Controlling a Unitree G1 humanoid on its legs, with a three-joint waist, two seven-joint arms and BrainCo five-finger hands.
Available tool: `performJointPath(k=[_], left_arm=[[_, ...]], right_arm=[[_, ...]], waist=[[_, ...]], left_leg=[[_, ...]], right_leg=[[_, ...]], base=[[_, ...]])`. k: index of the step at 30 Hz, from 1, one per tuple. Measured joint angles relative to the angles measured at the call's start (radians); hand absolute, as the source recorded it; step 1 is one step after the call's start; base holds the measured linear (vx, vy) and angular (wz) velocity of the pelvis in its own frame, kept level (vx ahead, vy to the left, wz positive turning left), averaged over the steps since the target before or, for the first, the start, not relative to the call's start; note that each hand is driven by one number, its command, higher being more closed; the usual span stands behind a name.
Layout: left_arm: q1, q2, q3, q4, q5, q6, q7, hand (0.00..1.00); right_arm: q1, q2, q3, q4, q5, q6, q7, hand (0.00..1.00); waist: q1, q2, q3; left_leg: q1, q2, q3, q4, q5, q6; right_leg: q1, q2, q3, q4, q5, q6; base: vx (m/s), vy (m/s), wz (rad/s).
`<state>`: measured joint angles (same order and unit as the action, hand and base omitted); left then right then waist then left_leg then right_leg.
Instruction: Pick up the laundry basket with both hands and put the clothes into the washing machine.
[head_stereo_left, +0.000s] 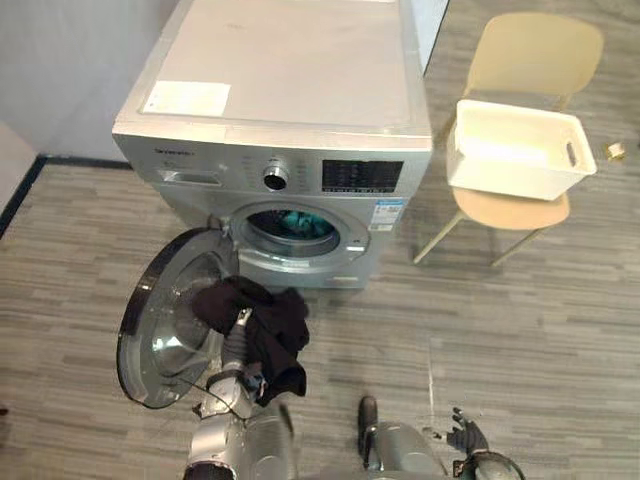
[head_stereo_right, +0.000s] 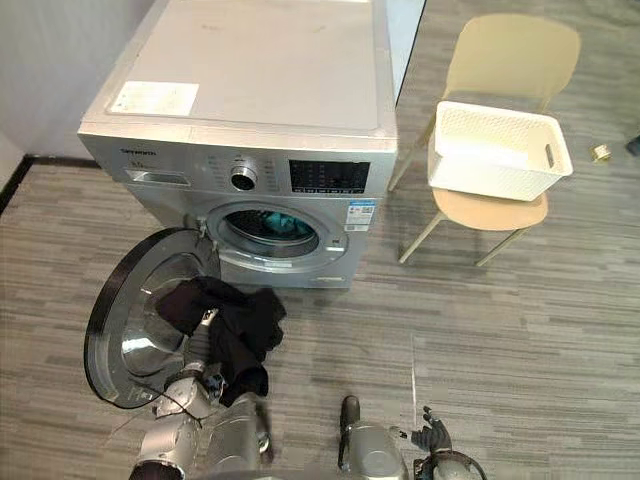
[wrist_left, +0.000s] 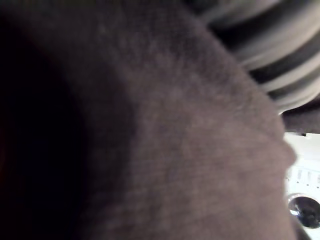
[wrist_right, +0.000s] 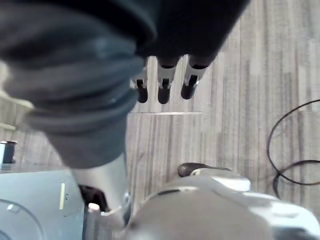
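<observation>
Writing is carried in four places on the silver washing machine (head_stereo_left: 290, 90): the brand name Skyworth at the front's upper left, a white label (head_stereo_left: 187, 97) on the lid, a dark control panel (head_stereo_left: 362, 175) beside the dial (head_stereo_left: 276, 177), and a blue-and-white sticker (head_stereo_left: 388, 213) by the drum opening — none of the rest can be made out. The round door (head_stereo_left: 160, 335) is swung wide open toward the robot's left, and a teal garment (head_stereo_left: 297, 222) is seen inside the drum. A black garment (head_stereo_left: 268, 325) is draped over the left hand (head_stereo_left: 238, 330), just in front of the open door; that hand is clenched on the cloth. The right hand (head_stereo_left: 466, 432) is held low over the grey plank floor (head_stereo_left: 500, 320), released, its fingers (wrist_right: 163, 85) straight and grasping nothing. The white laundry basket (head_stereo_left: 510, 175) is set on a beige chair (head_stereo_left: 535, 50) to the right of the machine — well apart from both hands.
</observation>
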<state>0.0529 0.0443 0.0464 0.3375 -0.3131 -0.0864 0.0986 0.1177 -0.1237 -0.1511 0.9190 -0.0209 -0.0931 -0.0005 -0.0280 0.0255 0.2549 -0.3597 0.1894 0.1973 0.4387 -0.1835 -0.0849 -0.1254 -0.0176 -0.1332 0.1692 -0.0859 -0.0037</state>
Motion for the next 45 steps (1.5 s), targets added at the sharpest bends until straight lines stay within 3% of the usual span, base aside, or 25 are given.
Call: performJointPath(k=[1, 2, 3, 6, 8, 10, 13, 16, 19, 20, 27, 29, 32, 35, 36, 38, 40, 41, 45], left_arm=[[-0.008, 0.005, 0.001, 0.003, 0.0, -0.001, 0.004, 1.0], [-0.031, 0.01, 0.001, 0.02, -0.005, -0.001, 0.015, 1.0], [-0.042, 0.013, 0.003, 0.02, -0.01, -0.004, 0.017, 1.0], [-0.053, 0.021, -0.01, 0.029, -0.01, -0.007, 0.017, 1.0], [-0.044, 0.021, -0.019, 0.037, -0.01, -0.008, 0.015, 1.0], [-0.062, 0.038, -0.057, 0.064, -0.014, -0.009, 0.013, 1.0], [-0.093, 0.042, -0.087, 0.066, -0.031, -0.009, 0.014, 1.0], [-0.149, 0.042, -0.099, 0.117, -0.076, -0.013, 0.025, 1.0], [-0.223, 0.077, -0.083, 0.146, -0.13, -0.022, 0.069, 1.0], [-0.254, 0.079, -0.073, 0.146, -0.148, -0.031, 0.092, 1.0], [-0.376, 0.09, 0.05, 0.143, -0.217, -0.088, 0.167, 1.0], [-0.389, 0.09, 0.079, 0.141, -0.236, -0.1, 0.169, 1.0], [-0.386, 0.093, 0.1, 0.14, -0.279, -0.113, 0.169, 1.0], [-0.387, 0.093, 0.119, 0.14, -0.315, -0.114, 0.17, 1.0], [-0.39, 0.093, 0.119, 0.14, -0.324, -0.115, 0.169, 1.0], [-0.422, 0.092, 0.118, 0.14, -0.325, -0.117, 0.17, 1.0], [-0.477, 0.096, 0.117, 0.142, -0.325, -0.119, 0.185, 1.0], [-0.526, 0.113, 0.113, 0.148, -0.325, -0.123, 0.195, 1.0], [-0.598, 0.093, 0.121, 0.14, -0.338, -0.146, 0.232, 1.0]], right_arm=[[-0.005, 0.0, 0.0, 0.002, 0.004, 0.0, 0.0, 0.0], [-0.005, 0.007, 0.006, -0.004, 0.012, -0.002, -0.002, 0.0], [-0.006, 0.012, 0.01, -0.012, 0.01, -0.005, -0.002, 0.0], [-0.008, 0.014, 0.023, -0.05, -0.011, -0.009, -0.004, 0.0], [-0.014, 0.018, 0.06, -0.086, -0.022, -0.011, -0.004, 0.0], [-0.048, 0.022, 0.122, -0.088, -0.03, -0.012, -0.003, 0.0], [-0.087, 0.045, 0.145, -0.082, -0.031, -0.013, -0.002, 0.0], [-0.108, 0.034, 0.158, -0.085, -0.042, -0.009, -0.006, 0.0], [-0.109, 0.042, 0.214, -0.094, -0.051, -0.008, -0.017, 0.0], [-0.117, 0.037, 0.236, -0.107, -0.051, -0.009, -0.016, 0.0], [-0.097, 0.029, 0.246, -0.153, -0.048, -0.026, -0.011, 0.0], [-0.087, 0.026, 0.246, -0.161, -0.046, -0.039, 0.001, 0.0], [-0.087, 0.023, 0.245, -0.163, -0.024, -0.05, 0.004, 0.0], [-0.087, 0.013, 0.246, -0.173, -0.016, -0.053, 0.003, 0.0], [-0.089, 0.009, 0.246, -0.189, -0.007, -0.055, -0.001, 0.0], [-0.102, 0.007, 0.245, -0.197, 0.018, -0.054, -0.014, 0.0], [-0.137, -0.004, 0.242, -0.182, 0.046, -0.055, -0.037, 0.0], [-0.171, 0.007, 0.249, -0.158, 0.069, -0.054, -0.057, 0.0], [-0.218, 0.041, 0.279, -0.235, 0.092, -0.06, -0.088, 0.0]], waist=[[0.009, -0.003, 0.007], [0.018, -0.026, 0.01], [0.02, -0.034, 0.011], [0.02, -0.037, 0.012], [0.027, -0.037, 0.013], [0.029, -0.037, 0.013], [0.024, -0.035, 0.033], [0.012, -0.031, 0.057], [0.005, -0.098, 0.082], [0.004, -0.095, 0.103], [-0.02, -0.085, 0.109], [-0.028, -0.084, 0.109], [-0.042, -0.084, 0.109], [-0.04, -0.073, 0.126], [-0.041, -0.073, 0.15], [-0.04, -0.073, 0.182], [-0.037, -0.068, 0.207], [-0.037, -0.095, 0.224], [-0.015, -0.098, 0.263]], left_leg=[[0.014, -0.013, -0.002, -0.025, 0.052, 0.084], [0.03, -0.029, 0.023, -0.044, 0.058, 0.079], [0.025, -0.044, 0.026, -0.041, 0.048, 0.094], [0.041, -0.06, 0.056, -0.018, 0.036, 0.109], [0.078, -0.056, 0.079, 0.006, -0.007, 0.109], [0.095, -0.059, 0.103, -0.009, -0.017, 0.112], [0.095, -0.054, 0.099, -0.045, -0.044, 0.132], [0.095, -0.023, 0.092, -0.019, -0.064, 0.106], [0.089, -0.022, 0.053, 0.039, -0.075, 0.057], [0.081, -0.003, 0.023, 0.063, -0.083, 0.037], [0.15, 0.076, -0.015, -0.135, 0.019, -0.082], [0.171, 0.089, -0.018, -0.161, 0.03, -0.092], [0.163, 0.104, -0.032, -0.116, 0.031, -0.094], [0.106, 0.123, -0.069, 0.041, 0.032, -0.093], [0.058, 0.123, -0.093, 0.144, 0.042, -0.075], [-0.018, 0.104, -0.112, 0.204, 0.005, -0.046], [-0.065, 0.078, -0.072, 0.083, 0.047, -0.038], [-0.108, 0.069, -0.041, 0.094, 0.037, -0.025], [-0.278, 0.079, -0.059, 0.299, -0.018, 0.006]], right_leg=[[0.002, 0.002, 0.014, 0.002, -0.004, 0.014], [0.002, -0.018, 0.027, -0.012, 0.004, 0.034], [0.01, -0.029, 0.028, -0.037, 0.009, 0.043], [0.016, -0.055, 0.031, -0.014, 0.001, 0.054], [0.006, -0.061, 0.052, 0.06, -0.03, 0.09], [-0.049, -0.084, 0.054, 0.139, -0.045, 0.101], [-0.143, -0.09, 0.041, 0.251, -0.06, 0.087], [-0.194, -0.128, 0.015, 0.209, -0.065, 0.078], [-0.172, -0.177, -0.004, 0.072, 0.037, 0.091], [-0.171, -0.169, -0.007, 0.096, 0.083, 0.126], [-0.192, -0.072, -0.082, 0.16, -0.008, 0.031], [-0.192, -0.061, -0.091, 0.19, -0.04, 0.019], [-0.192, -0.055, -0.104, 0.236, -0.08, 0.004], [-0.17, -0.051, -0.114, 0.257, -0.091, -0.01], [-0.143, -0.058, -0.113, 0.259, -0.102, -0.014], [-0.144, -0.084, -0.119, 0.285, -0.134, -0.006], [-0.209, -0.108, -0.125, 0.37, -0.169, 0.012], [-0.273, -0.131, -0.108, 0.452, -0.205, 0.031], [-0.412, -0.161, -0.101, 0.601, -0.23, 0.042]], base=[[0.18, 0.143, -0.35], [0.21, 0.138, -0.22], [0.21, 0.137, -0.07], [0.17, 0.13, -0.11], [0.1, 0.063, -0.45], [0.02, 0.066, -0.47], [-0.05, -0.011, -0.35], [-0.03, -0.081, -0.06], [0.1, -0.251, 0.41], [0.12, -0.28, 0.33], [0.17, -0.249, 0.09], [0.16, -0.192, 0.06], [0.11, -0.123, 0.08], [0.07, -0.072, 0.06], [0.04, -0.001, 0.15], [-0.01, 0.065, 0.31], [-0.08, 0.138, 0.25], [-0.09, 0.12, 0.15], [-0.07, 0.126, 0.0]])
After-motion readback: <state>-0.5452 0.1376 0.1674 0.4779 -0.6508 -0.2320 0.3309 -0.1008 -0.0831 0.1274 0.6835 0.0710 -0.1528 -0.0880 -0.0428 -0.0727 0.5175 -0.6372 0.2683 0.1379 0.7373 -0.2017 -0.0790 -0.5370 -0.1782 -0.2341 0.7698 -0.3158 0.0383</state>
